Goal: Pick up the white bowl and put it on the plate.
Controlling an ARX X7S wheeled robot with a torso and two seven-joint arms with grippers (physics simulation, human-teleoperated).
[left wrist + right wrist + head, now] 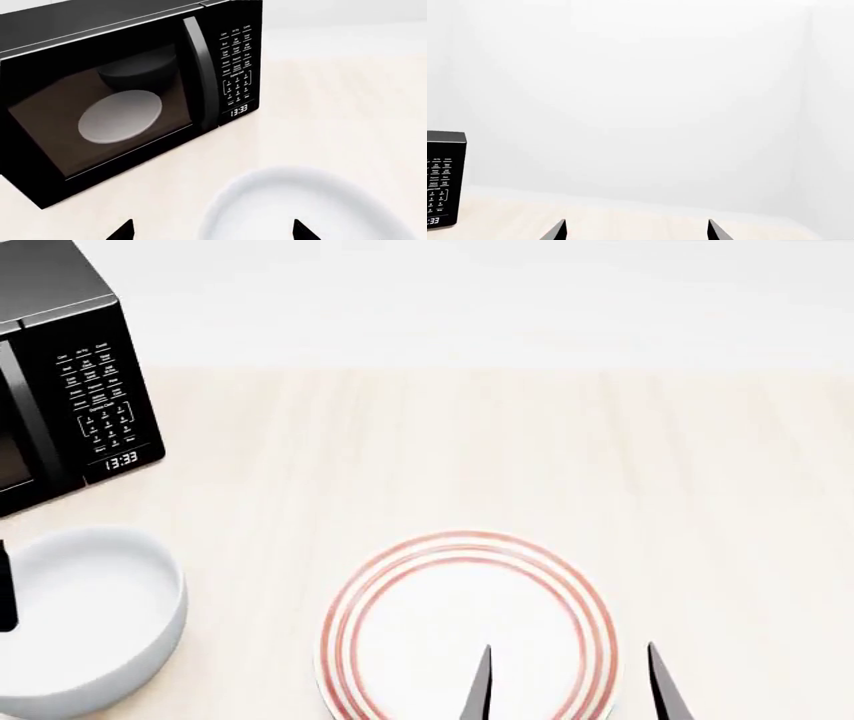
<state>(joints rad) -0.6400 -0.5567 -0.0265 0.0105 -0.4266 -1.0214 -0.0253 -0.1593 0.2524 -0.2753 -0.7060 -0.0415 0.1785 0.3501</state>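
Observation:
The white bowl (83, 615) stands on the pale wooden table at the near left, just in front of the microwave. In the left wrist view the white bowl (313, 205) fills the lower corner. My left gripper (213, 231) is open, one fingertip over the table outside the rim and the other over the bowl's inside. In the head view only a dark sliver of it shows at the left edge. The plate (454, 610), white with red rings, lies to the bowl's right. My right gripper (571, 685) hangs open over the plate's near right part, holding nothing.
A black microwave (74, 390) with its door shut stands at the back left, close behind the bowl. A pale disc (120, 115) lies inside it. The table (601, 460) runs back to a white wall. The right wrist view shows the microwave's edge (444, 180).

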